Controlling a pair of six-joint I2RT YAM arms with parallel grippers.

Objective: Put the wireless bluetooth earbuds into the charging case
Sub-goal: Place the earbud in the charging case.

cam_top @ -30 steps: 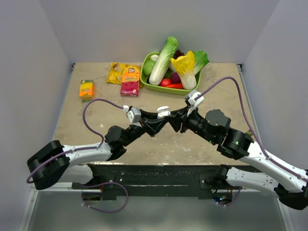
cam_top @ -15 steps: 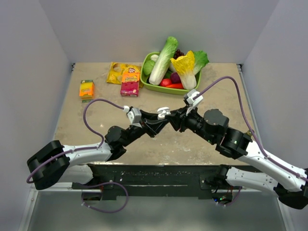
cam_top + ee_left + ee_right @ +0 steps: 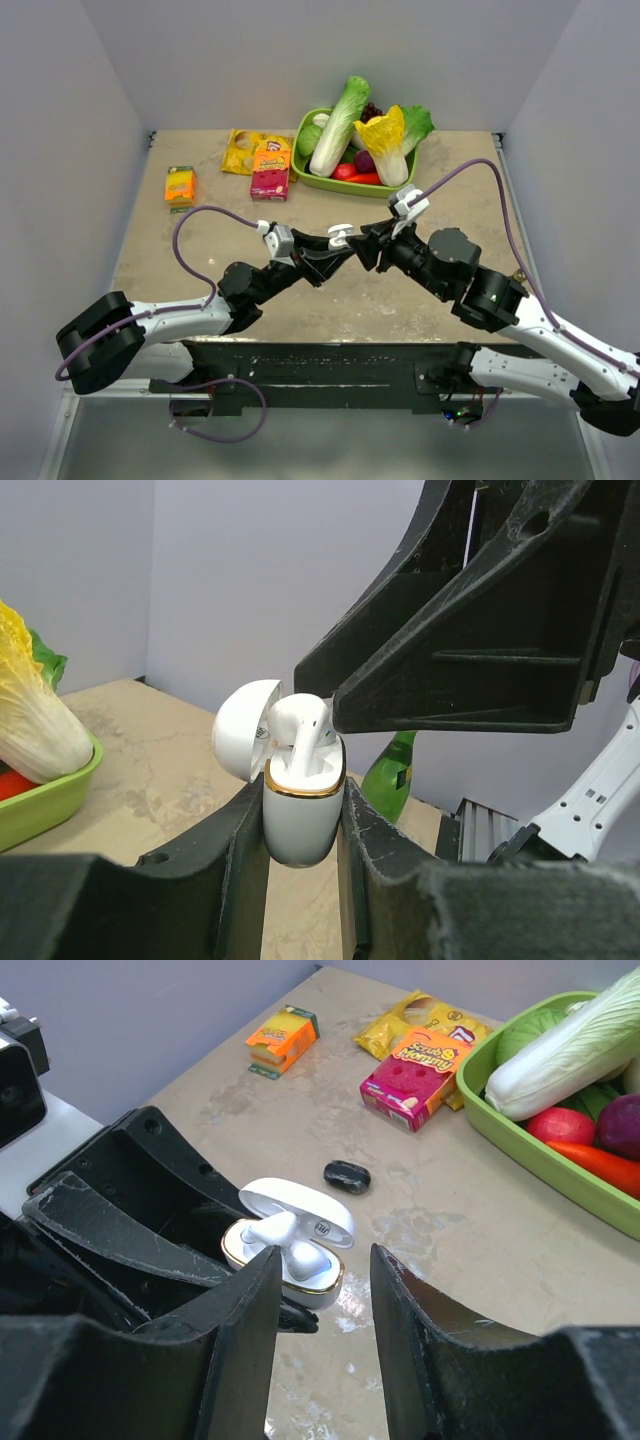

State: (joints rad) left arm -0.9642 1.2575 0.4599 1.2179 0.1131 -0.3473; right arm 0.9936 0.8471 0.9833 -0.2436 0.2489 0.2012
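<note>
The charging case (image 3: 300, 815), white with a gold rim, is upright between the fingers of my left gripper (image 3: 302, 795), which is shut on its body. Its lid (image 3: 240, 742) is hinged open. One of the earbuds (image 3: 298, 728) stands tilted in the case, its head sticking out above the rim. In the right wrist view the case (image 3: 322, 1282) and that earbud (image 3: 275, 1228) lie just beyond my right gripper (image 3: 325, 1255), which is open with nothing between its fingers. One right fingertip (image 3: 345, 695) sits close beside the earbud. From above, the case (image 3: 340, 236) is where both grippers meet, above the table's middle.
A small dark pebble-like object (image 3: 347, 1175) lies on the table behind the case. A pink snack box (image 3: 415, 1075), an orange box (image 3: 283, 1038) and a yellow bag (image 3: 420, 1015) lie farther back. A green tray (image 3: 305, 170) of vegetables stands at the back. A green bottle (image 3: 392, 775) is close by.
The right gripper's fingers have parted a little and drawn back slightly from the case. The earbud stays in the case. The left gripper has held still.
</note>
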